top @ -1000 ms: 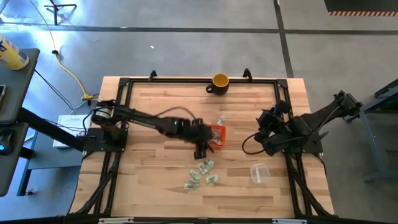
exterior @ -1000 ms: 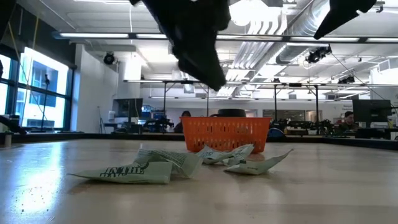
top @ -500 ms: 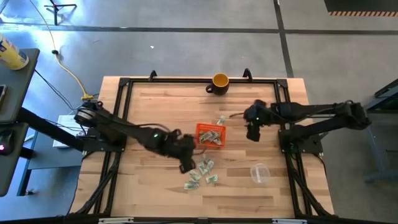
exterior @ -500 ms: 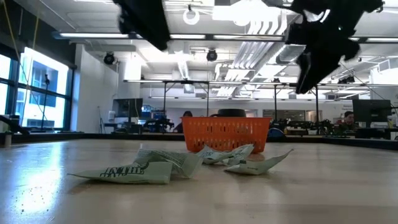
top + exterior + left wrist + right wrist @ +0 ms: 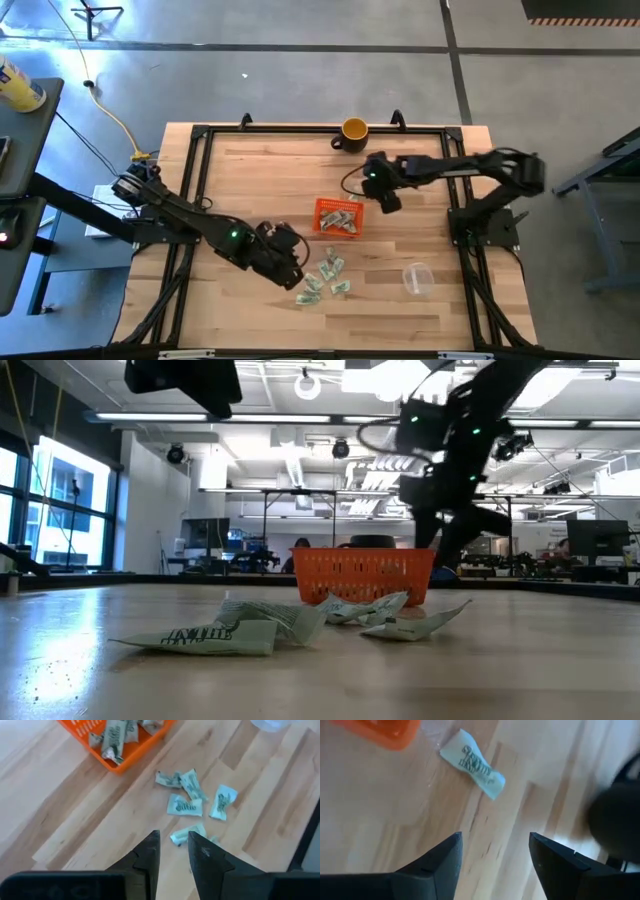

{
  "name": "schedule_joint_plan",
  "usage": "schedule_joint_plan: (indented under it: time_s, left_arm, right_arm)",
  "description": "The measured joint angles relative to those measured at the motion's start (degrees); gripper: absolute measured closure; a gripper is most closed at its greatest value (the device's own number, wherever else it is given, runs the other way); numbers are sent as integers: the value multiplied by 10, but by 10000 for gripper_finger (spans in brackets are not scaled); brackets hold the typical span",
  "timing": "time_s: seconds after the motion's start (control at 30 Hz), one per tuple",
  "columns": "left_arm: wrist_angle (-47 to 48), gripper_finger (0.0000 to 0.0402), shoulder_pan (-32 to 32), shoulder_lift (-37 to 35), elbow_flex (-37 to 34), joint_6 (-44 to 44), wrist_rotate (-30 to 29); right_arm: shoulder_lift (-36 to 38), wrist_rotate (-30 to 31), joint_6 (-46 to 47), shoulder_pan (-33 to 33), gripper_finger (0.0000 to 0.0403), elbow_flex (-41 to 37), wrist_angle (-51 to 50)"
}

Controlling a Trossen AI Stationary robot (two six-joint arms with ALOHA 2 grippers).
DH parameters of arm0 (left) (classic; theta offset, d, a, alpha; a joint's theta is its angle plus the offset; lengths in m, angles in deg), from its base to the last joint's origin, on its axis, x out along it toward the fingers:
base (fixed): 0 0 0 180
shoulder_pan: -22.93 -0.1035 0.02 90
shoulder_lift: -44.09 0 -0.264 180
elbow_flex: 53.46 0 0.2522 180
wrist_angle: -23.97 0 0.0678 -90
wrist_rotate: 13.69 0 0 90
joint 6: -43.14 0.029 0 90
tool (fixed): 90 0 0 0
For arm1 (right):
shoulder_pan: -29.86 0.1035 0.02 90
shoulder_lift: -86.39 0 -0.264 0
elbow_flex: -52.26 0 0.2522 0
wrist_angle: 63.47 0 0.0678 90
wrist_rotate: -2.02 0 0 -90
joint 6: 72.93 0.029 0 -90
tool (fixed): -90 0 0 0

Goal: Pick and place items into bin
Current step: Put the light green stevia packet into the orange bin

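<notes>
Since 1 second ago both arms swung: left gripper (image 5: 290, 262) off the bin (image 5: 338, 217) toward the front-edge items (image 5: 325, 279), fingers narrowed, empty. Right gripper (image 5: 383, 190) now over 1 stray item (image 5: 473, 763) beside the mid-bench bin, fingers apart. Risk: wrappers skidding flat, pinch missing.

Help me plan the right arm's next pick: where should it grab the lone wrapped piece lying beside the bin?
Probably across the wrapped piece's narrow middle, coming straight down. It lies flat on the table, clear of the bin, so the open right claw can straddle it.
</notes>
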Motion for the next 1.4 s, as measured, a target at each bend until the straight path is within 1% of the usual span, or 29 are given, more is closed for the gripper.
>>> schedule_joint_plan:
  time_s: [0.1, 0.23, 0.33, 0.5, 0.63, 0.87, 0.93, 1.0, 1.1, 1.27, 1.33, 1.4]
  left_arm:
    - [3, 268, 0, 0, 0, 0, -8]
    - [6, 268, 1, 0, 0, -10, -12]
    - [6, 268, 0, 0, 0, -11, -24]
    - [8, 268, 1, 0, 0, -11, -31]
    - [8, 268, 0, 0, 0, -12, -36]
    - [8, 268, 1, 1, 0, -23, -37]
    - [8, 268, 1, 1, 0, -24, -37]
    - [8, 268, 1, 1, 0, -24, -37]
    - [9, 268, 1, 1, 0, -24, -37]
    - [29, 268, 1, 1, 0, -23, -37]
    - [37, 268, 1, 1, 0, -23, -37]
    - [42, 268, 1, 1, 0, -23, -37]
  right_arm:
    - [-47, -4, -31, -6, 182, 44, -27]
    - [-86, -38, -63, -6, 195, 75, -56]
    - [-103, -63, -73, -5, 206, 80, -36]
    - [-127, -70, -84, -4, 220, 94, -1]
    - [-146, -105, -103, -4, 221, 97, 14]
    - [-166, -110, -71, -10, 229, 98, 3]
    - [-166, -110, -58, -16, 244, 98, -1]
    - [-166, -112, -46, -25, 267, 98, -9]
    - [-167, -128, -21, -38, 311, 97, -27]
    - [-168, -121, 37, -51, 387, 97, -60]
    - [-164, -111, 56, -54, 396, 97, -68]
    - [-154, -94, 80, -54, 393, 95, -74]
